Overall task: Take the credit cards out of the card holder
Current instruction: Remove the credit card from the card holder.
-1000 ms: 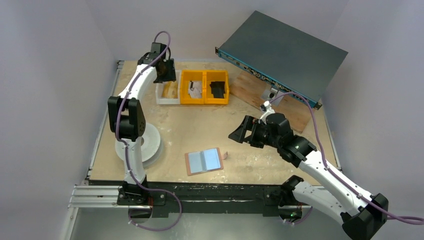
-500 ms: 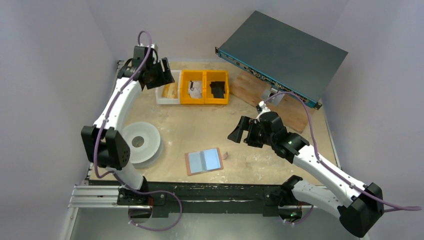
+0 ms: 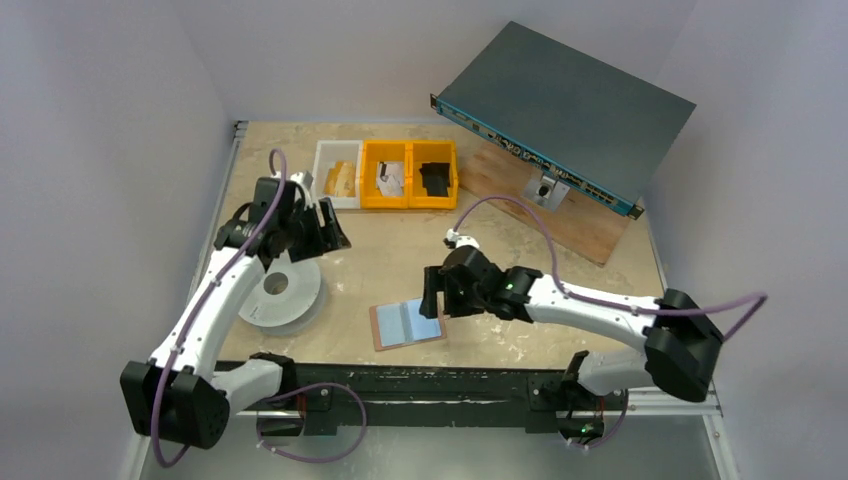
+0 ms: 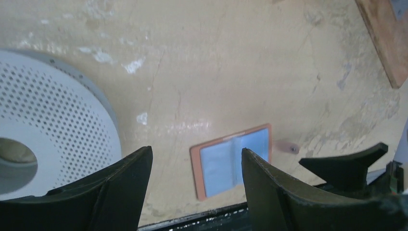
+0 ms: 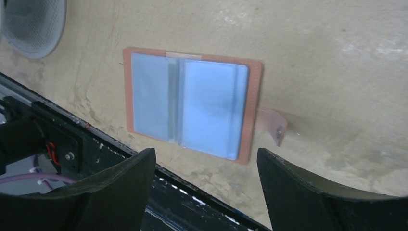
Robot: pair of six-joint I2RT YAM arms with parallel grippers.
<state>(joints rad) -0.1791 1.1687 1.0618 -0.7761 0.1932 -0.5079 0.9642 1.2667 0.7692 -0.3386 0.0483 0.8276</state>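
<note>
**Open wallet lies under the right pincer, close to the table's near edge**

The small pinkish-tan leather bifold card holder lies flat and opened out on the pale wooden table. The right gripper hangs over its far right corner, on the side of the snap tab. From the right wrist the holder fills the gap ahead of the two black fingers. The jaws stand wide apart with nothing between them, and the tips are clear of the leather.

The left gripper is well apart from the holder, up over the far edge of the white perforated round disc. Its jaws are also spread and empty.

The holder shows a tan rim around two pale blue shiny inner faces, split by a grey fold down the middle. Whether those faces are pockets or what sits in them cannot be told. The tab sticks out from the right edge and rests on the table, its small stud showing.

The holder sits slightly askew, its long edge near the black rail along the front. The disc is to its left, not touching. Bare table runs to the far side and to the right. A white bin and two yellow plastic bins stand at the far edge, beside a dark grey metal box propped on a wooden board.
</note>
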